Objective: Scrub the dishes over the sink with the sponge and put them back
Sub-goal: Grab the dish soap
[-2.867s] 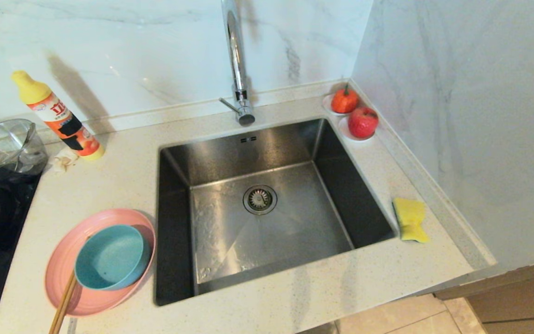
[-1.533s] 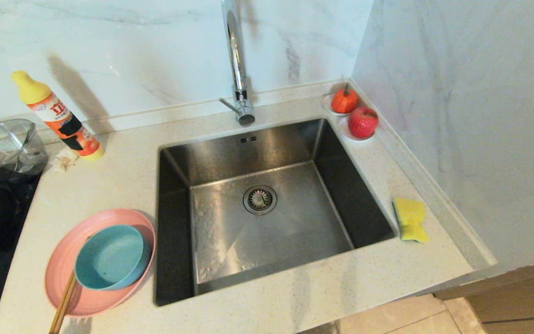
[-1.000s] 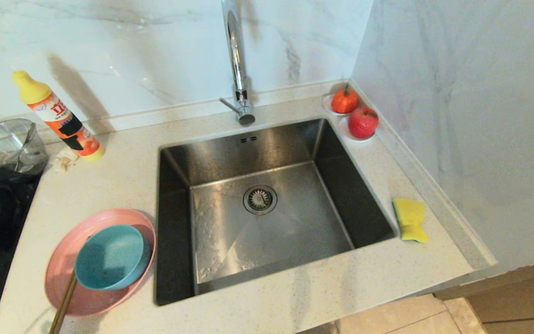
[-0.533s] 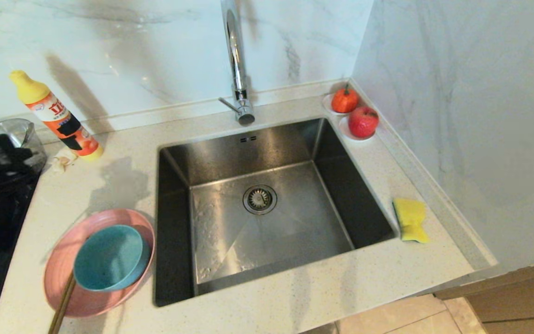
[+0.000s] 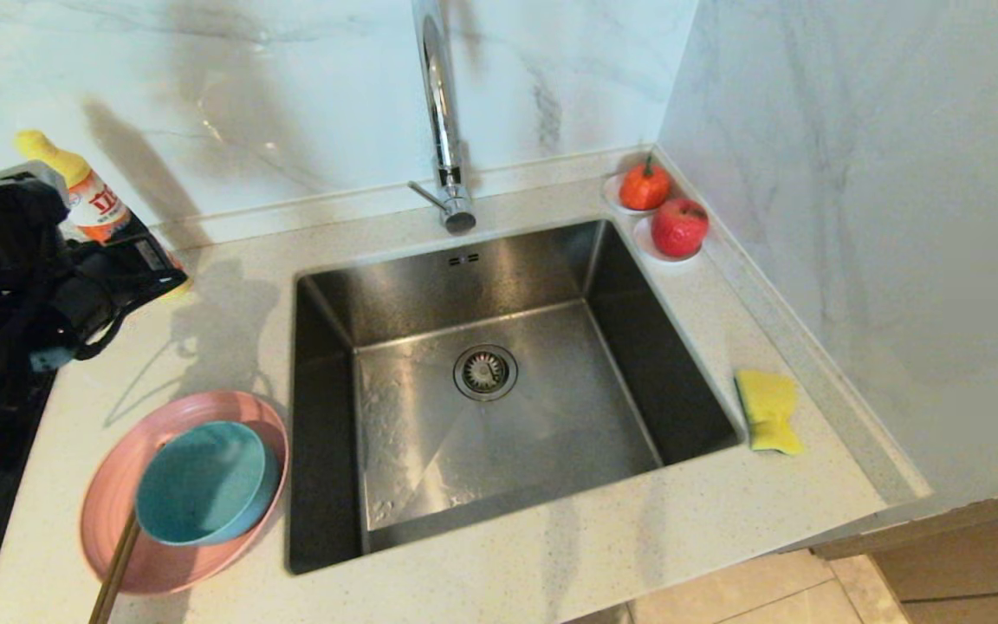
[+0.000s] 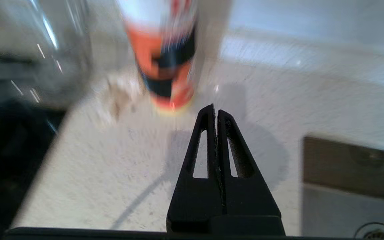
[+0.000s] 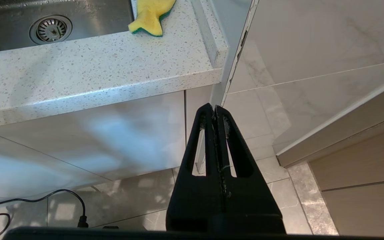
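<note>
On the worktop's front-left corner, the bowl sits in the plate. The left gripper, fingers pressed together and empty, must open before descending; the right gripper, also closed and empty, hangs higher than the counter.

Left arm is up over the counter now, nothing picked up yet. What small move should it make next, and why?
Probably swing the left hand down toward the teal bowl and open it. It is shut, holds nothing and hangs by the detergent bottle, while the bowl sits in the pink plate, untouched. The sponge lies across the sink, nearer the parked, shut right hand.
</note>
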`<state>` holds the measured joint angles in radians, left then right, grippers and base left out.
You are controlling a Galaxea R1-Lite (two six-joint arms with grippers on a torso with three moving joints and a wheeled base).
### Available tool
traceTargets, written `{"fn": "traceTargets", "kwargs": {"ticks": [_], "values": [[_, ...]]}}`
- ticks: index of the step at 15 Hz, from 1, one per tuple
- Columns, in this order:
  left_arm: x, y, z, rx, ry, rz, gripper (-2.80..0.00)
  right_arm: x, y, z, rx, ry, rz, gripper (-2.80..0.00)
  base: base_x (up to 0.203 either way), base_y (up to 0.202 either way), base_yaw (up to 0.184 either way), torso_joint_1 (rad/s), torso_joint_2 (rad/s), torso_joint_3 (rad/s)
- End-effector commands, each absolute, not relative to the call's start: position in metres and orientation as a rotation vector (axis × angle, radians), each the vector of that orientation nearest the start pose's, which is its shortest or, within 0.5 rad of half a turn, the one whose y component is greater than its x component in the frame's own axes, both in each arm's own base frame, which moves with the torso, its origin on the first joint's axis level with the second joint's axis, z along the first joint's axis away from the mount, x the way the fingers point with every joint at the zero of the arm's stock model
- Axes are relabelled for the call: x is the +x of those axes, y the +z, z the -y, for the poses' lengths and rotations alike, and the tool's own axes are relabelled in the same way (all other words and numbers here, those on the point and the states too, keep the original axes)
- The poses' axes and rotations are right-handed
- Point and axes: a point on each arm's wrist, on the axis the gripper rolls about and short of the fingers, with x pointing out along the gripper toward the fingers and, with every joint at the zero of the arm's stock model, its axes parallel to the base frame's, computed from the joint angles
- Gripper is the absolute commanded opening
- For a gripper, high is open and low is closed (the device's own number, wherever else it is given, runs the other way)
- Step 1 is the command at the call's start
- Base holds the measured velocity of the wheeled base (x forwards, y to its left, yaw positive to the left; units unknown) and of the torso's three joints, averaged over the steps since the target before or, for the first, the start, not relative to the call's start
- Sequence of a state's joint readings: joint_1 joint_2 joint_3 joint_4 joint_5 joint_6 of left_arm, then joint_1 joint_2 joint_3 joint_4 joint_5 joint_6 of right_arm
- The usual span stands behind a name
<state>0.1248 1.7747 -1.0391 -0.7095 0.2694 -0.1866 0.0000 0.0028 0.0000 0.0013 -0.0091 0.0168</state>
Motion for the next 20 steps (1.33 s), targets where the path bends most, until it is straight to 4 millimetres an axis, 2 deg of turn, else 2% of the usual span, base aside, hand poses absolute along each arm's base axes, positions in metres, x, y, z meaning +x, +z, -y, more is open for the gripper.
{"fn": "traceTargets", "kwargs": {"ticks": [1, 2, 3, 4, 8, 12, 15, 20], "values": [[0.359, 0.199, -0.053, -0.212, 0.41, -0.047, -2.8, -0.023, 0.075, 0.0, 0.017, -0.009, -0.005, -2.8, 0.0, 0.0, 0.0, 0.0, 0.0, 0.0], [0.364, 0.195, -0.054, -0.214, 0.416, -0.045, -2.8, -0.023, 0.075, 0.0, 0.017, -0.009, -0.005, -2.8, 0.0, 0.0, 0.0, 0.0, 0.0, 0.0], [0.368, 0.192, -0.054, -0.212, 0.429, -0.048, -2.05, -0.023, 0.076, 0.0, 0.017, -0.009, -0.003, -2.8, 0.0, 0.0, 0.0, 0.0, 0.0, 0.0], [0.37, 0.188, -0.055, -0.211, 0.437, -0.054, 0.0, -0.023, 0.075, 0.0, 0.017, -0.009, -0.005, -2.8, 0.0, 0.0, 0.0, 0.0, 0.0, 0.0], [0.373, 0.177, -0.057, -0.223, 0.472, -0.077, 0.0, -0.023, 0.075, 0.0, 0.017, -0.009, -0.005, -2.8, 0.0, 0.0, 0.0, 0.0, 0.0, 0.0], [0.373, 0.193, -0.058, -0.236, 0.52, 0.094, 0.0, -0.023, 0.075, 0.0, 0.017, -0.009, -0.005, -2.8, 0.0, 0.0, 0.0, 0.0, 0.0, 0.0], [0.376, 0.192, -0.06, -0.219, 0.538, 0.116, 0.0, -0.023, 0.075, 0.0, 0.017, -0.009, -0.005, -2.8, 0.0, 0.0, 0.0, 0.0, 0.0, 0.0], [0.397, 0.184, -0.069, -0.231, 0.559, 0.127, 0.0, -0.023, 0.075, 0.0, 0.017, -0.009, -0.005, -2.8, 0.0, 0.0, 0.0, 0.0, 0.0, 0.0]]}}
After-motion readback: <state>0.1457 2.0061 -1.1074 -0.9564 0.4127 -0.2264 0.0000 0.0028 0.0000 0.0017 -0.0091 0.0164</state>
